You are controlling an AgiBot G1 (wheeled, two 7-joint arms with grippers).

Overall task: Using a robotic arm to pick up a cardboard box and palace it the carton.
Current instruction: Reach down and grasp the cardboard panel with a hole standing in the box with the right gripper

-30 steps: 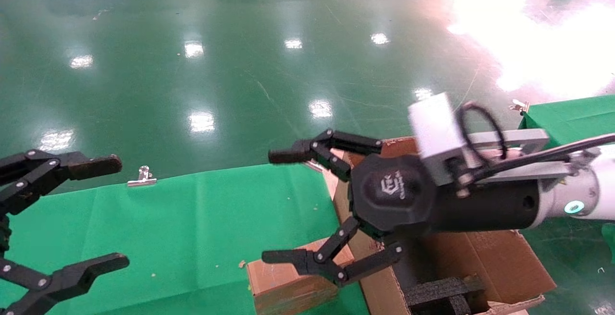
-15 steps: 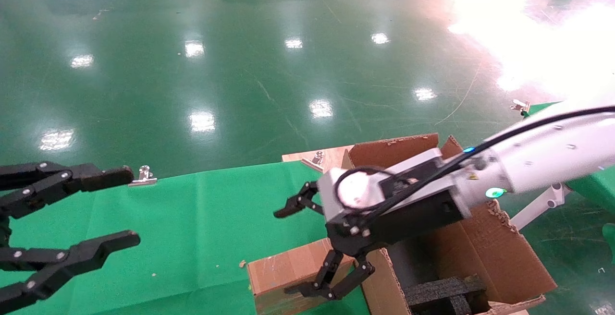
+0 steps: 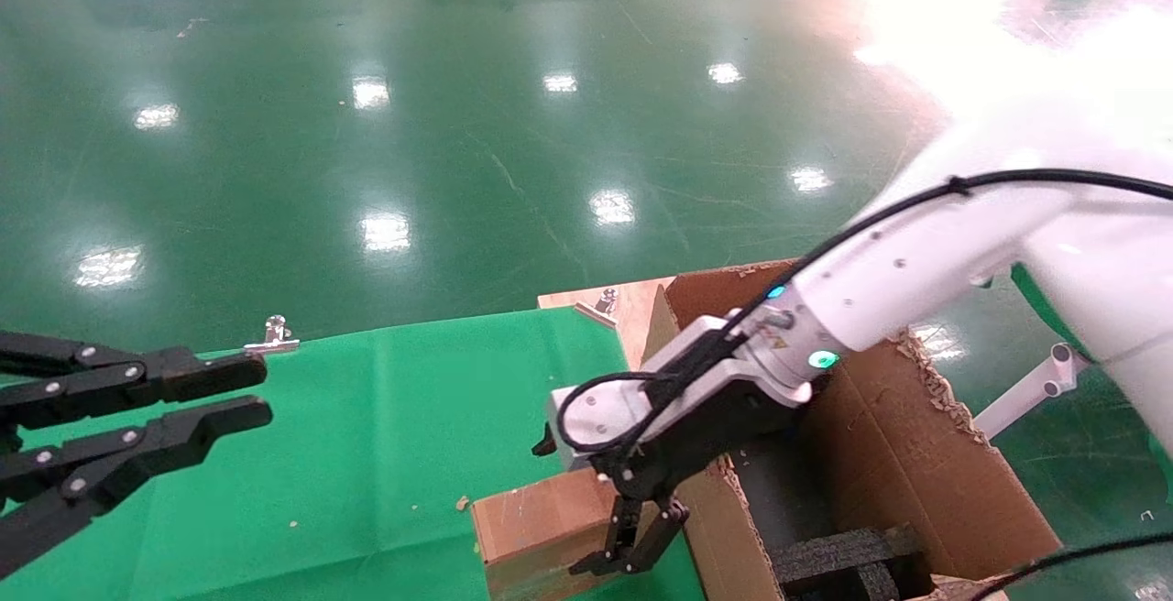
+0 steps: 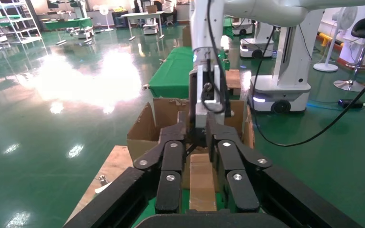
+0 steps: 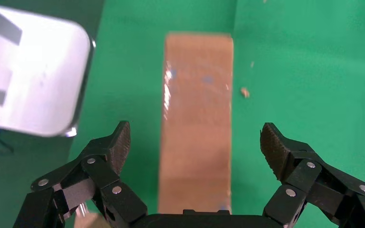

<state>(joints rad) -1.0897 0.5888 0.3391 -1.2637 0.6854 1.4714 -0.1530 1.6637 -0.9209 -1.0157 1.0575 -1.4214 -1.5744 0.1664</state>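
The robotic arm [image 3: 916, 262] reaches in from the right and bends down over the near edge of the counter [image 3: 367, 418], which is covered in green cloth. Its right gripper [image 3: 586, 509] points downward above the cardboard box [image 3: 536, 532], with the silver camera block [image 3: 605, 413] and a loop of black cable on the wrist. In the right wrist view the right gripper [image 5: 195, 147] has its jaws spread wide, one finger on each long side of the cardboard box [image 5: 197, 123], and green cloth shows between each fingertip and the box, so nothing is gripped. The box lies flat on the cloth at the near edge of the counter, just left of the carton [image 3: 926, 454] and close against its left wall; whether the two touch cannot be told. The carton stands at the right end of the counter with its torn-edged flaps upright and black foam blocks [image 3: 843, 560] inside. The left gripper [image 3: 238, 395] is held out over the left part of the counter, well apart from the box, its jaws nearly closed with only a narrow gap between them and nothing in them. In the left wrist view the left gripper [image 4: 202, 175] looks along the cardboard box [image 4: 202, 178] toward the carton [image 4: 145, 130] and the robotic arm [image 4: 206, 61] above it. A metal clip [image 3: 272, 335] sits on the far edge of the cloth.
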